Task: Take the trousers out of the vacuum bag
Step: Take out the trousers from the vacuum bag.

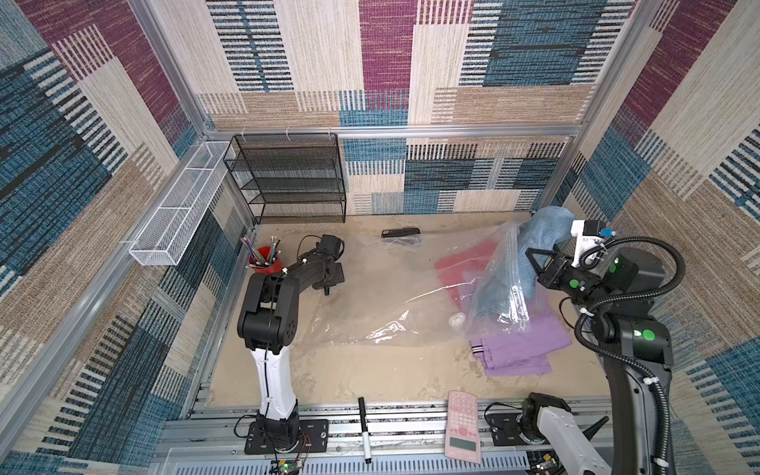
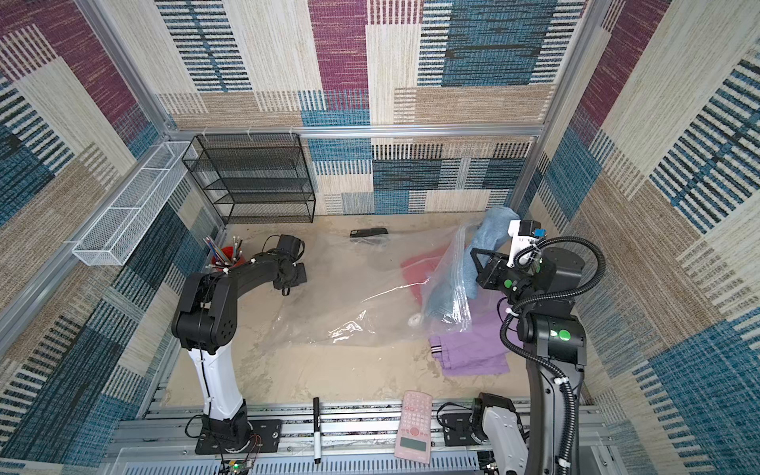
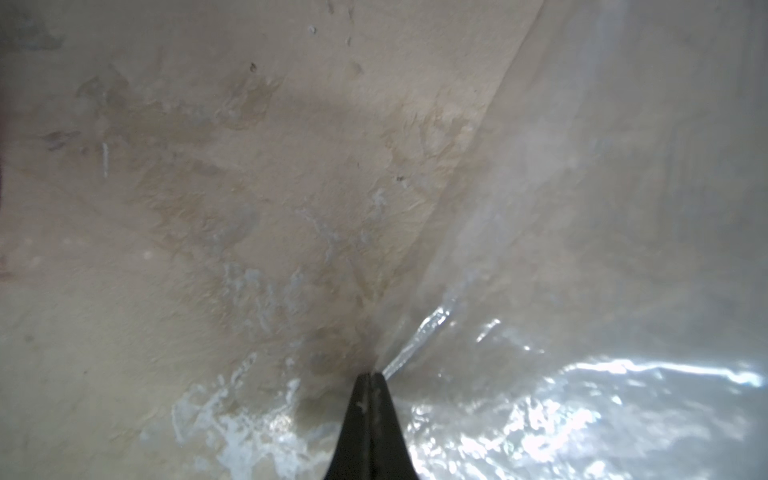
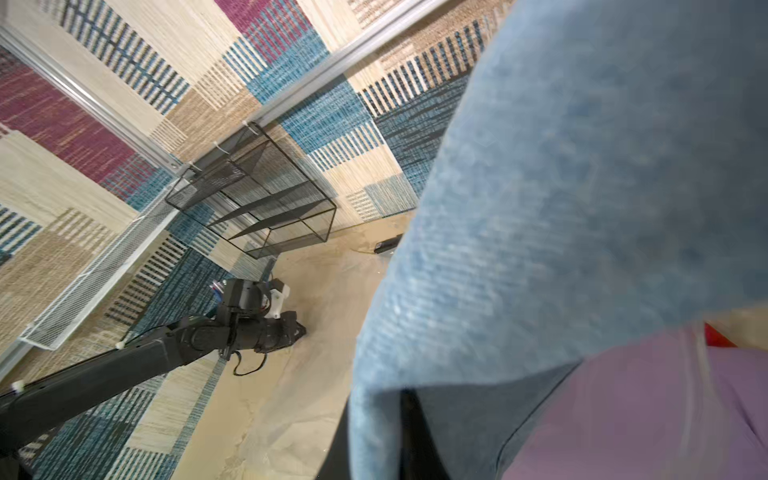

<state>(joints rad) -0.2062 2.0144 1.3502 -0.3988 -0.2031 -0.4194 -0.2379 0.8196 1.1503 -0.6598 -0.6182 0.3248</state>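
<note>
Pinching vacuum bag edge, left gripper is squeezing closed | right gripper is clamping narrow on denim trousers, half out of bag | lilac trousers lying on bench, red trousers inside.

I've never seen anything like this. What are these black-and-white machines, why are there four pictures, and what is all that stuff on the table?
These are two robot arms, left and right, each ending in a two-fingered gripper. Two pictures look down from one overhead camera pair; the other two come from a camera on each wrist. On the sandy table lies a large clear plastic vacuum bag with a round white valve. The left gripper is shut, pinching the bag's film. The right gripper is shut on faded blue denim trousers, holding them raised, partly out of the bag. Under the plastic lie bright red trousers; lilac trousers with a striped trim lie mostly outside. A pink calculator and black marker rest near the front edge.
</note>
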